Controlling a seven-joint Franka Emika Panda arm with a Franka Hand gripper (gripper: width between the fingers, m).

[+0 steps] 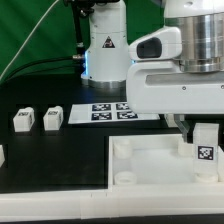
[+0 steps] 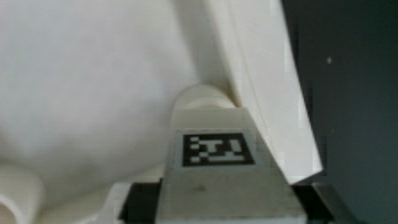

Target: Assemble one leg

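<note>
while the tool (image 1: 203, 131) is clamping the leg (image 1: 205, 155) upright, it is sitting at a corner of the white tray (image 1: 150, 166).

White leg (image 1: 205, 135) with black-and-white checked tag (image 1: 205, 153), black table (image 1: 60, 150), white marker board (image 1: 112, 111) patterned black.

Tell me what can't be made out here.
Exterior view: white part at the left edge, cut off by the frame.
Exterior view: tags on the two loose legs, too small to read.
Wrist view: lower end of the leg in the hand, blocked by its own body; seating in the tray unclear.
</note>
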